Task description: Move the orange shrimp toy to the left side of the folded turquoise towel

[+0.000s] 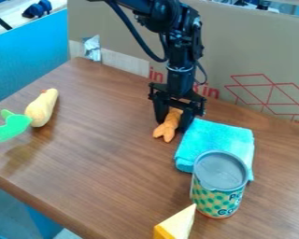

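Note:
The black gripper (172,122) hangs straight down near the back middle of the table, low over the wood. Between its two fingers is an orange toy (168,127), its forked end pointing toward the table's front; the fingers hide part of its far end. Just right of the gripper lies a folded turquoise cloth (216,139), close to the right finger. A can (219,190) with a grey lid stands upright at the cloth's front edge.
A pale yellow toy vegetable (42,108) and a green leaf-shaped piece (11,126) lie at the left of the wooden table (108,154). A yellow wedge (175,225) sits at the front. A cardboard wall (239,60) stands behind the arm.

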